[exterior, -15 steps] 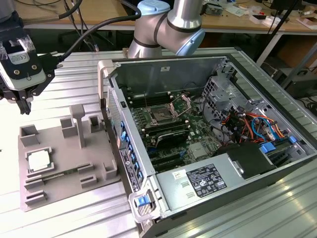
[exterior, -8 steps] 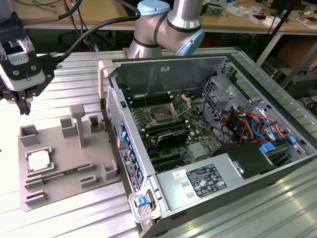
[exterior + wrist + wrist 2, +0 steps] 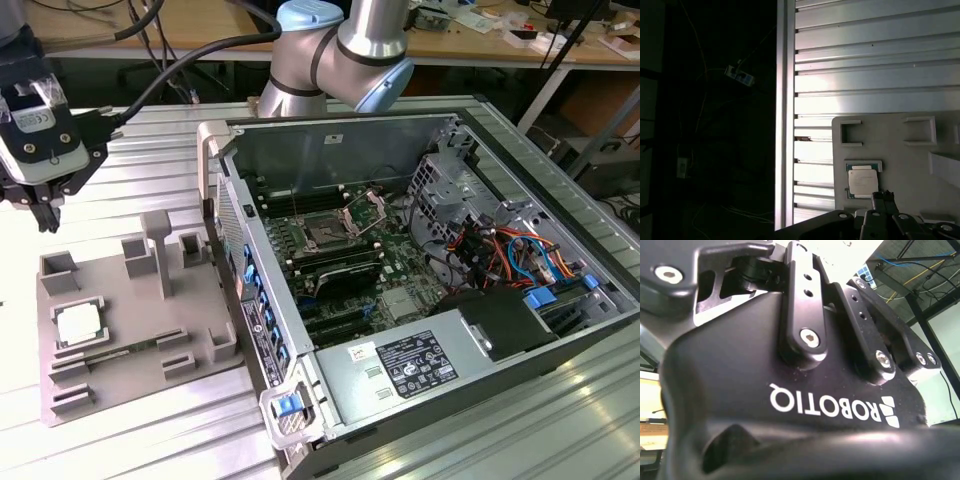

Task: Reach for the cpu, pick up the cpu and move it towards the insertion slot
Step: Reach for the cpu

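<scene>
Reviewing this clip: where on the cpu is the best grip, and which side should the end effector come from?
Probably from straight above, pinching two opposite thin edges. The cpu lies flat, top up, in a rimmed recess of the grey fixture, so a sideways approach looks blocked by the rim.

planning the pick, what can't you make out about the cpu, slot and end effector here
- exterior view: how high the end effector sits above the cpu; no depth cue.
- exterior view: contacts inside the insertion slot, too small.
- first wrist view: one cpu corner, covered by the end effector; the grey fixture, cut off by the picture edge.
- second wrist view: anything beyond the end effector housing, which blocks it.
</scene>
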`<state>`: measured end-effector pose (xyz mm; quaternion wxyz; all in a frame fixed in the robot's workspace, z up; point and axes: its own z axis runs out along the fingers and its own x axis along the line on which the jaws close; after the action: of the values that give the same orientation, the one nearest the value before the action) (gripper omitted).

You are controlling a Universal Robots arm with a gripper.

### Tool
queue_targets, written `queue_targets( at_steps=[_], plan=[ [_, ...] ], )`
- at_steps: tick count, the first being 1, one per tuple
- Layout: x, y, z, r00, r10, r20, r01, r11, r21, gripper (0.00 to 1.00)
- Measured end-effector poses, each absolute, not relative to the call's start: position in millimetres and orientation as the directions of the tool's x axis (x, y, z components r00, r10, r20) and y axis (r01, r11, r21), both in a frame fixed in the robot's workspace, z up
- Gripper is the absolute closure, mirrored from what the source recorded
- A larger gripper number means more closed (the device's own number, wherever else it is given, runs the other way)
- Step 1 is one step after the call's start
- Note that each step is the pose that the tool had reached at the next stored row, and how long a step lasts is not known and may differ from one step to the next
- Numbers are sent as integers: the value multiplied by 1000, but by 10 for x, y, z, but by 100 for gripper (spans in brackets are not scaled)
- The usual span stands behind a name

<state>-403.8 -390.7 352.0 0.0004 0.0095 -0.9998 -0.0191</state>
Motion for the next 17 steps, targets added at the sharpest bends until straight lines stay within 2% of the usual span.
queue_targets(
  at_steps=[17],
  plan=[
    [-4057, -3907, 3467, -1000, -19, 0, -19, 999, 38, 89]
  ],
)
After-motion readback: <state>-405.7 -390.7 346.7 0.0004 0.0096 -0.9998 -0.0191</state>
